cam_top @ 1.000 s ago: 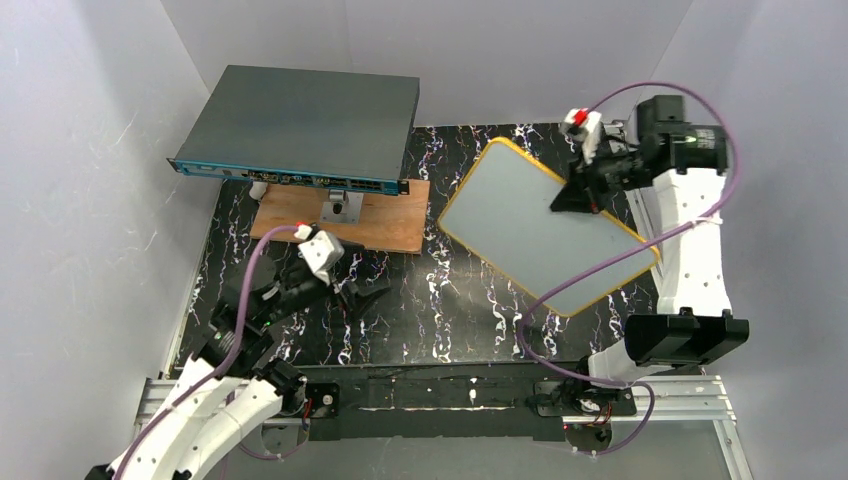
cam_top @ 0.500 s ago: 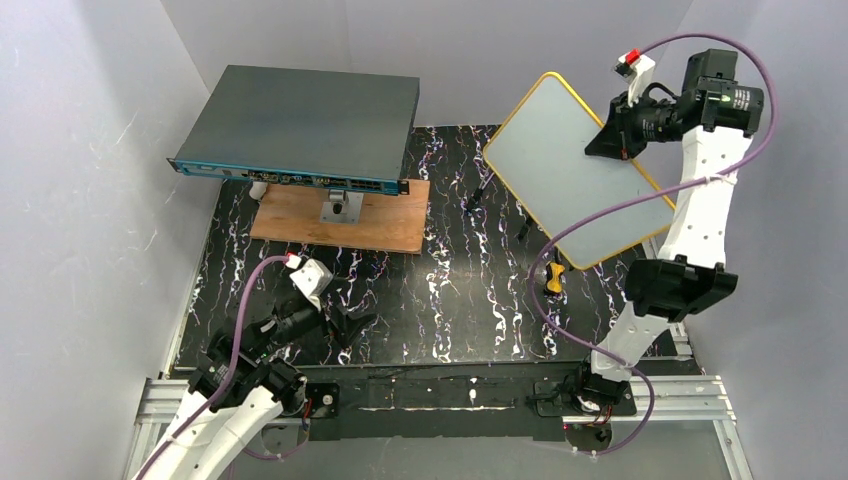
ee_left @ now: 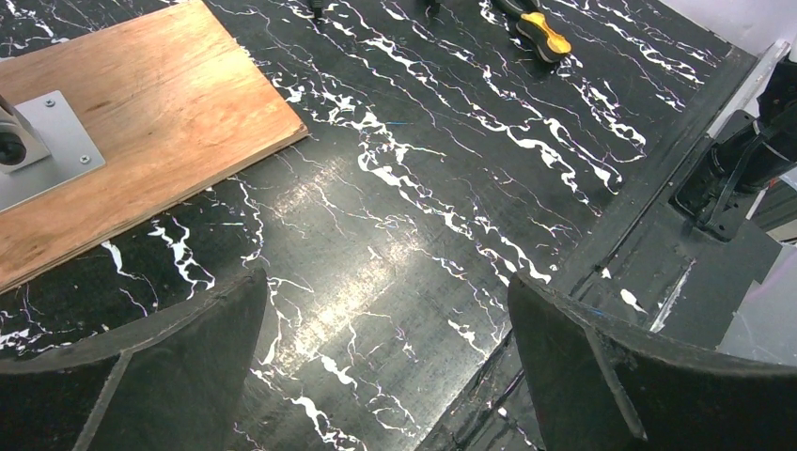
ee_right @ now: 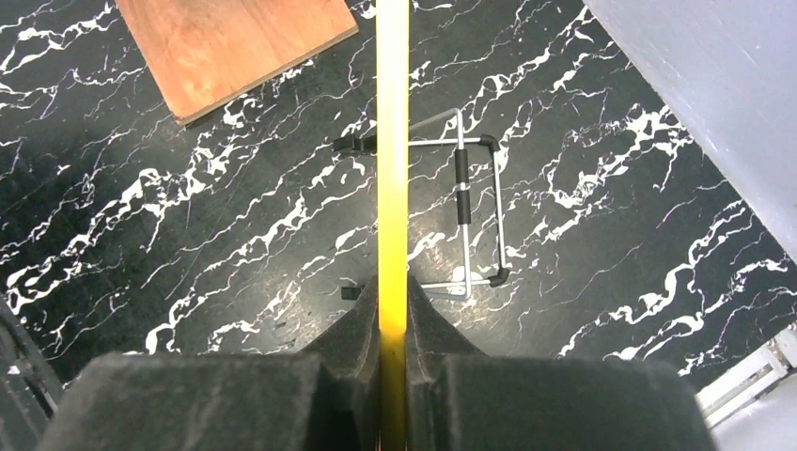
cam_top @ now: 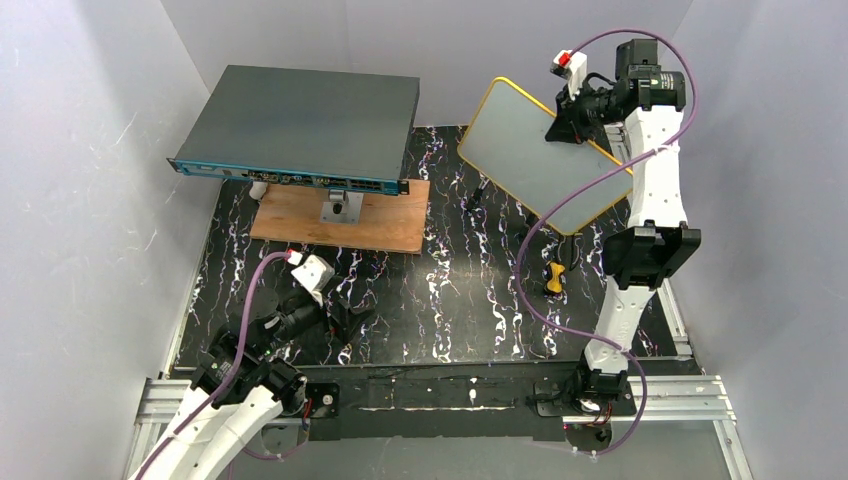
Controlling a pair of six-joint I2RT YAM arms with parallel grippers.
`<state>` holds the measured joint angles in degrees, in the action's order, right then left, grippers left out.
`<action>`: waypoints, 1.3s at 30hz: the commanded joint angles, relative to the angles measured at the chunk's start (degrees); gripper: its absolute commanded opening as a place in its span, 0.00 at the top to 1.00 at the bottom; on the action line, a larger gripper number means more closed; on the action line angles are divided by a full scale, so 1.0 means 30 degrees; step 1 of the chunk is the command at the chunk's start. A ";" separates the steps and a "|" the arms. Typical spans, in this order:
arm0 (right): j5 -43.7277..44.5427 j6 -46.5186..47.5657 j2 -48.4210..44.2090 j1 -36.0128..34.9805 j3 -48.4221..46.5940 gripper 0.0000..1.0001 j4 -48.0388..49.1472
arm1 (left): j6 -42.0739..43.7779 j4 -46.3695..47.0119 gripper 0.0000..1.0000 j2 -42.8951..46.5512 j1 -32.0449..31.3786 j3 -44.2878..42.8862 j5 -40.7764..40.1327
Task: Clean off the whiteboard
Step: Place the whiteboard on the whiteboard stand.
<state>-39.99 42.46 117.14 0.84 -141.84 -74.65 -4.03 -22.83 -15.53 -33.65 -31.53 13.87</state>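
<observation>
Whiteboard point(cam_top: 530, 160) has swung further back, held tilted above the rear-right worktop point(cam_top: 450, 300), right fingers point(ee_right: 352, 329) clamped on its edge, left fingers point(ee_left: 188, 357) apart and idle; face looks blank, erasing probably done.

box point(cam_top: 300, 125) above wooden board point(cam_top: 300, 218), whiteboard point(cam_top: 525, 160) rightward

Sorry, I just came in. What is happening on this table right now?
The right gripper is shut on the yellow edge of the whiteboard and holds it tilted in the air over the far right of the table. Its face looks blank from above. The left gripper is open and empty, well above the table's near left.
</observation>
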 commanded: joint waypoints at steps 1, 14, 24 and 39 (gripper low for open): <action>-0.1414 0.0613 0.0044 -0.0232 -0.0445 0.99 0.1897 | 0.0185 -0.0152 0.00 -0.0166 -0.0067 0.0003 -0.0280; -0.2725 0.0514 -0.0655 -0.0280 0.0253 0.99 0.1550 | 0.0260 -0.0136 0.00 -0.0418 -0.0063 0.0000 -0.0056; -0.2829 -0.0115 -0.1413 -0.0262 0.0780 0.99 0.1847 | 0.0263 -0.0125 0.00 -0.0335 -0.0063 0.0018 0.0006; -0.1869 -0.0113 0.0564 -0.0654 0.0552 0.99 0.2317 | 0.0246 -0.0094 0.00 -0.0476 -0.0064 0.0022 -0.0018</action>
<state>-43.00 42.85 118.19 0.08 -137.88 -70.98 -3.62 -22.85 -16.53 -33.67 -31.51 13.87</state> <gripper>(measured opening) 0.108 0.992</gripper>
